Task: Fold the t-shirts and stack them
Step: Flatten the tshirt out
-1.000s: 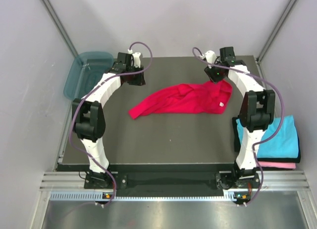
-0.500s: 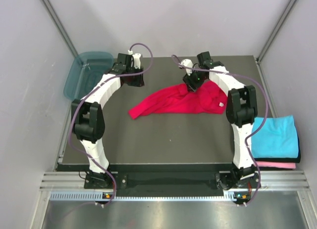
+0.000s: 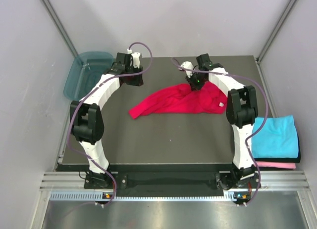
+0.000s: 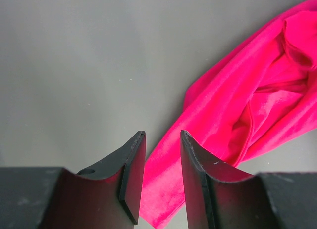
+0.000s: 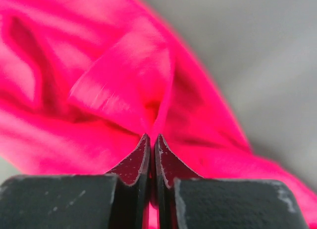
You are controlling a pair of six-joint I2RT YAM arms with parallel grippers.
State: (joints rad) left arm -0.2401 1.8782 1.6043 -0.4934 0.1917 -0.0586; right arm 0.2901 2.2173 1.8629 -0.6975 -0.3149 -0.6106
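The crimson red t-shirt (image 3: 178,101) lies crumpled across the middle of the dark table, with a small white tag (image 3: 220,104) near its right end. My right gripper (image 3: 194,85) is shut on a fold of the red t-shirt (image 5: 124,90) at its far upper edge. My left gripper (image 3: 136,80) is open and empty at the far left, above the table; the shirt's left tip shows below its fingers in the left wrist view (image 4: 218,120). The folded cyan t-shirt (image 3: 275,137) lies on a folded black one, with the folded pink t-shirt (image 3: 277,165) beneath, at the right.
A teal translucent tub (image 3: 87,73) stands on the table's far left corner. The dark table (image 3: 163,145) is bordered by grey walls, with a metal rail (image 3: 163,182) along the near edge.
My right gripper has moved left from the shirt's right end to its upper middle and has just closed on the red cloth. The left arm has barely moved.
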